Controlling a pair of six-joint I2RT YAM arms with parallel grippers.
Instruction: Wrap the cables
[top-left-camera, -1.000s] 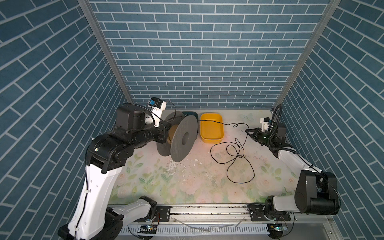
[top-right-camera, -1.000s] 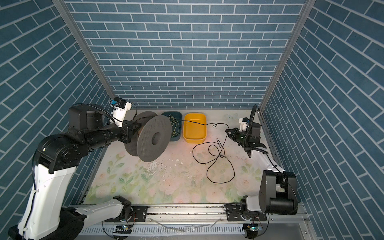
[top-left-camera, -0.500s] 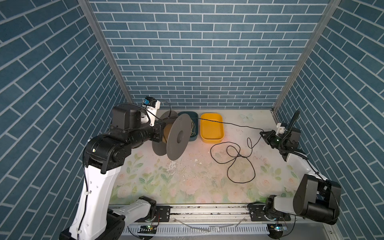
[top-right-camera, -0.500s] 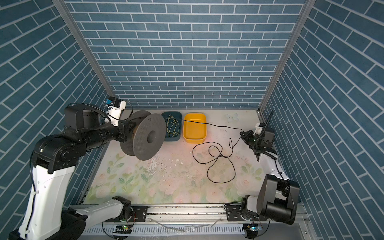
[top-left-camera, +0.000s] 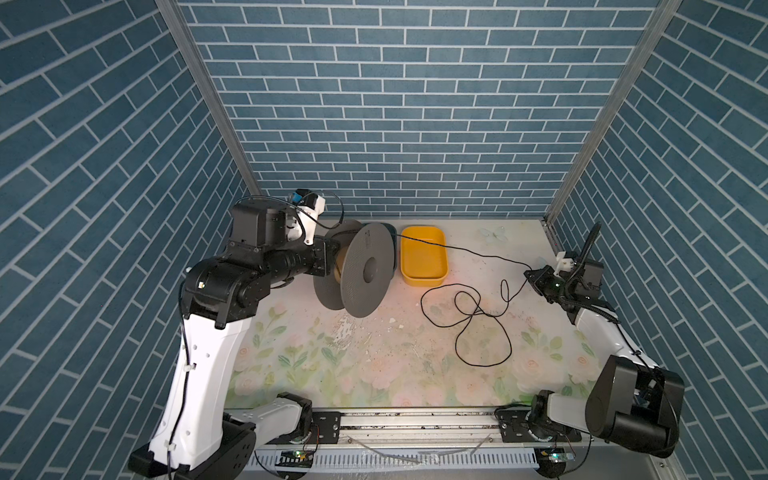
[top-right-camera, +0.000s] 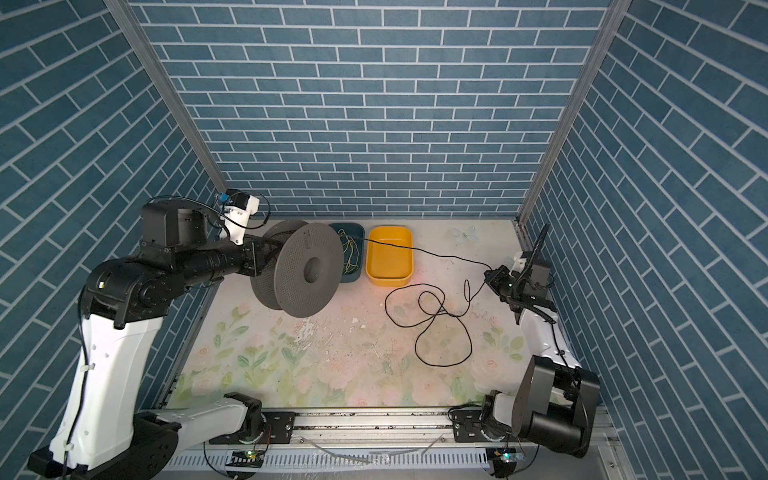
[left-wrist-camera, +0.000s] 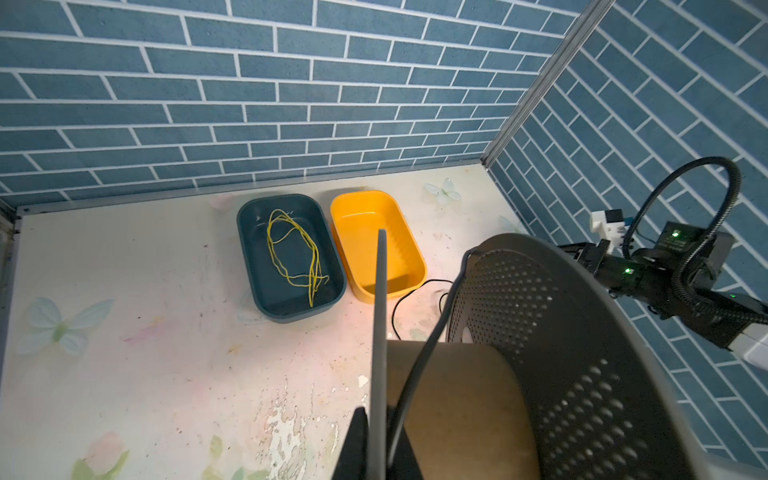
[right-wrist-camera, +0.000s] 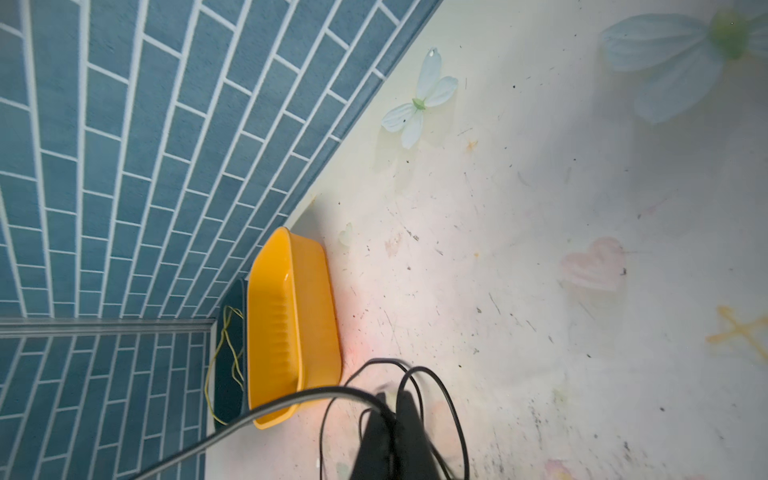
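The cables, one thin black cord, run from a grey perforated spool across the yellow tray to my right gripper. From there the cord drops into loose loops on the mat. My right gripper is shut on the cord. My left gripper is shut on the edge of one spool flange and holds the spool off the mat. The cord lies over the spool's cardboard core.
A yellow tray stands at the back middle. Beside it a dark blue tray holds a thin yellow-green wire. Brick walls close in the mat on three sides. The right arm is close to the right wall.
My right gripper has pulled away to the right with the cord, so the stretch to the spool is straighter. The spool has shifted and turned a little in my left gripper.
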